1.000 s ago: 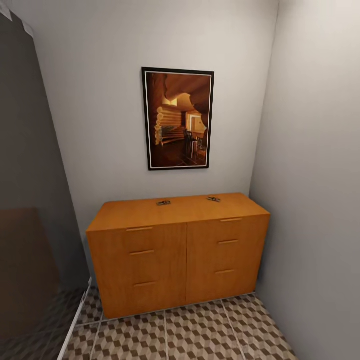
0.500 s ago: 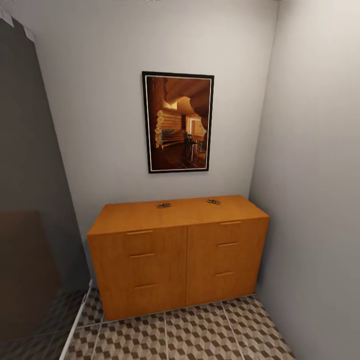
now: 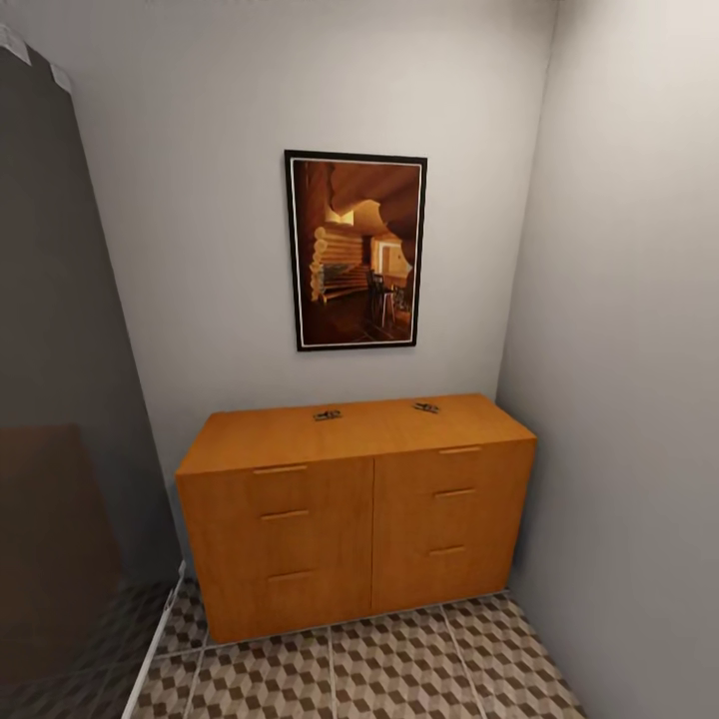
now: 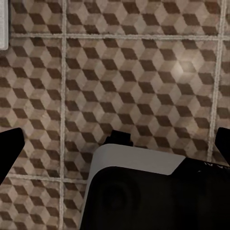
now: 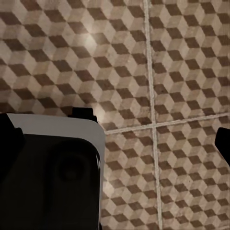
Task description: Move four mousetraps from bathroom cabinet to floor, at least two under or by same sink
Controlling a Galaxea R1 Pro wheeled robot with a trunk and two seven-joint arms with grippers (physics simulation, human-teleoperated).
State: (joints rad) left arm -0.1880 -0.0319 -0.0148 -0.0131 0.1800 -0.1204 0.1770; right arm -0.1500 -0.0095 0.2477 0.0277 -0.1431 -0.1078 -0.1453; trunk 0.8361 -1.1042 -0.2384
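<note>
View rose slightly | cabinet [image 3: 355, 499] (two mousetraps [image 3: 327, 414] on top) | no legible writing

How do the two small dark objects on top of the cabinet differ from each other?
The left object lies near the middle of the cabinet top; the right object lies nearer the side wall. The right one sits slightly farther back. Both are small, flat and dark, too small to identify surely.
</note>
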